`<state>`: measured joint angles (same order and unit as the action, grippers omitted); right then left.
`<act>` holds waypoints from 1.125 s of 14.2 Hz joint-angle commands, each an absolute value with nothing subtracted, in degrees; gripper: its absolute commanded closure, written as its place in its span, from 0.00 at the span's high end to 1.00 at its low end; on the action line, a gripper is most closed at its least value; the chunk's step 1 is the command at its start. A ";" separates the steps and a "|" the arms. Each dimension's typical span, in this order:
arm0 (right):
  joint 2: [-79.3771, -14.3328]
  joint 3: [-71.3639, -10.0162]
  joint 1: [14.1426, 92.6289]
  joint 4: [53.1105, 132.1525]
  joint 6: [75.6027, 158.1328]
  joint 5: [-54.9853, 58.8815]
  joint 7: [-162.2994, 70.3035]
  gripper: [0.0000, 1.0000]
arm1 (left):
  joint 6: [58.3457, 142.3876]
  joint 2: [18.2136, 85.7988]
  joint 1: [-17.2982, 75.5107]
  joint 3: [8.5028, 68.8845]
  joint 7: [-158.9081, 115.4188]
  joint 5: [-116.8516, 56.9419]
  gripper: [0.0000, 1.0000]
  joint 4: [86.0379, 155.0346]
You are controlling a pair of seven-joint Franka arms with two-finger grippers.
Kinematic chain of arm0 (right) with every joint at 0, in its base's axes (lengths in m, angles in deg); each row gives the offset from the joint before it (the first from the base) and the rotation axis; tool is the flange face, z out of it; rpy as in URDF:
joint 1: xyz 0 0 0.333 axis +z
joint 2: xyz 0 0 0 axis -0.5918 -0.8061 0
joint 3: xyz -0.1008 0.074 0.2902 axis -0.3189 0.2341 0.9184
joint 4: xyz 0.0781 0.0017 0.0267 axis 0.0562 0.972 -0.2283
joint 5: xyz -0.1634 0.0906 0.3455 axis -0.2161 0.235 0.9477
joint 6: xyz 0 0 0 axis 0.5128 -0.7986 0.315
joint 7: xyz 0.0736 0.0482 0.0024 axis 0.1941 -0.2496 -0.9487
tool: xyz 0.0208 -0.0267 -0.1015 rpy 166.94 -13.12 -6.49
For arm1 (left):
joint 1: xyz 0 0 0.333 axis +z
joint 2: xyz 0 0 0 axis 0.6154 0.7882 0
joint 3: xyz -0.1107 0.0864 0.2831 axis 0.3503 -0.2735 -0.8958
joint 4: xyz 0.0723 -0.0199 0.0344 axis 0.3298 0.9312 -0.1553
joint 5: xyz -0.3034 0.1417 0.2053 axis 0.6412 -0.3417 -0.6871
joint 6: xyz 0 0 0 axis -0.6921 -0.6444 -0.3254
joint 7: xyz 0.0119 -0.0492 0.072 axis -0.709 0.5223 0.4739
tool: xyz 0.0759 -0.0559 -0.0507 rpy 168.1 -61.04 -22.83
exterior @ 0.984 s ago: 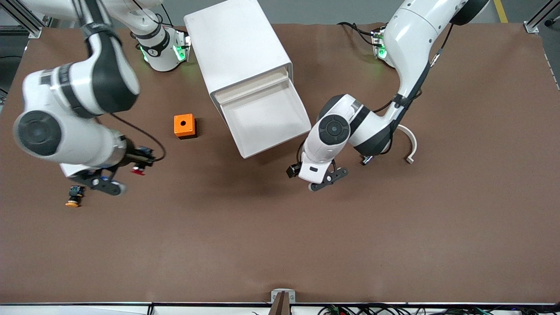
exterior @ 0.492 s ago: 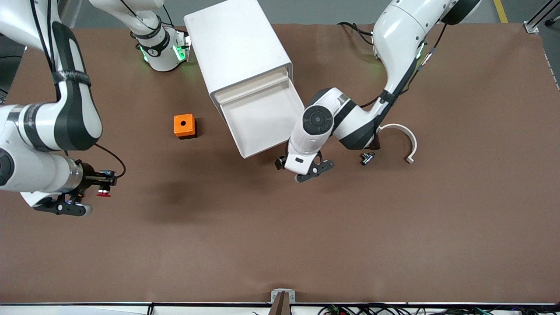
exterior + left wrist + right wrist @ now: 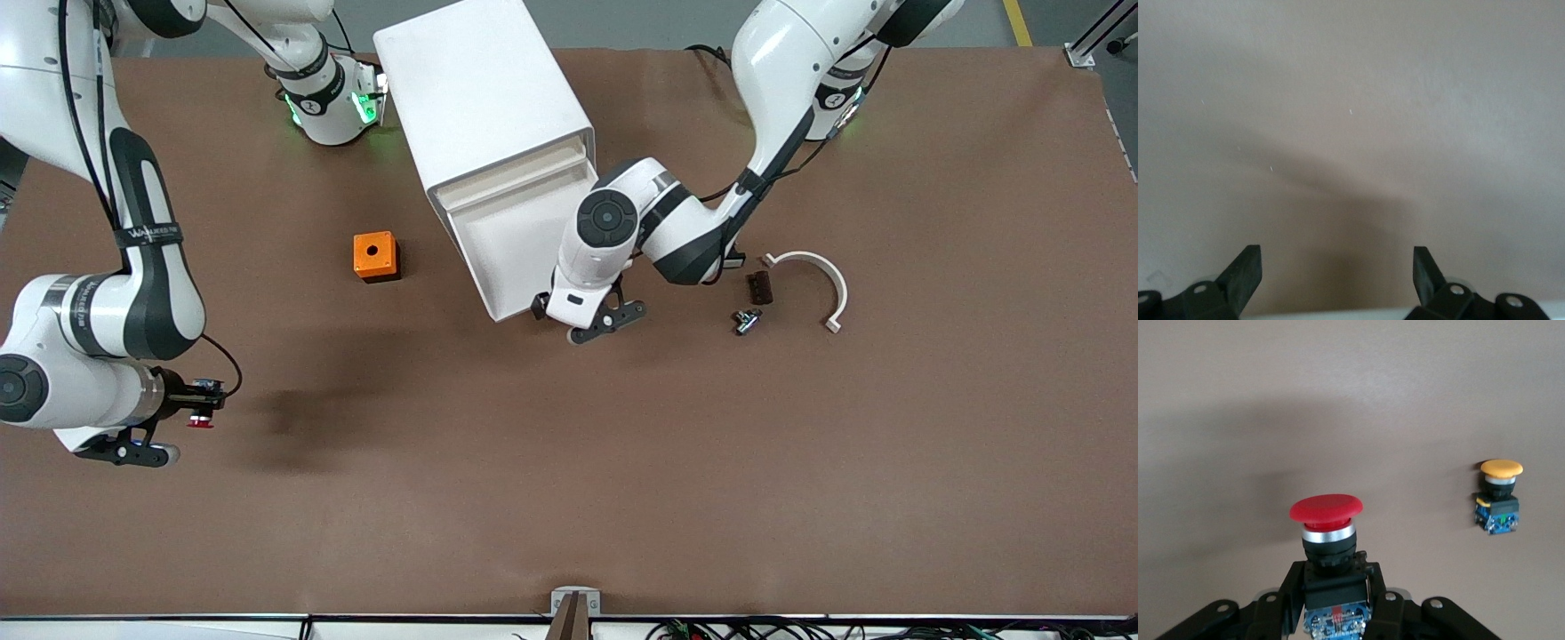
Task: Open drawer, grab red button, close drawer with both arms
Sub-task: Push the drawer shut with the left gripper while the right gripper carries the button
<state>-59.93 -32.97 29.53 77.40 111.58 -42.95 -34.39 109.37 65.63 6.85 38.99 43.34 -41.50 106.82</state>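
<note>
— Since swinging outward a second ago, ended up where?

— Over bare table toward the right arm's end: right gripper [image 3: 1336, 587], clamped tight on the button [image 3: 1327, 513] by its black body, red cap clear of the fingers. Out of the drawer [image 3: 498, 267], then. Looks done with grabbing.

— And the partner?

— Slid in from open table to just beside the drawer's front corner: left gripper [image 3: 1336, 257], spread wide, holding nothing. Probably lining up to push. Still pulled out of the cabinet [image 3: 480, 89], though.

— Tally?

— Two buttons, counting the orange-capped one [image 3: 1499, 497] lying on the table. One orange box [image 3: 374, 255], one white curved piece [image 3: 827, 276], one dark block [image 3: 758, 286], one small metal part [image 3: 745, 320].
</note>
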 commanded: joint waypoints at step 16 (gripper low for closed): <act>-63.82 -31.73 21.26 88.00 131.41 -49.31 -38.16 0.10 | 113.28 66.29 -5.61 38.91 48.88 -36.57 1.00 108.28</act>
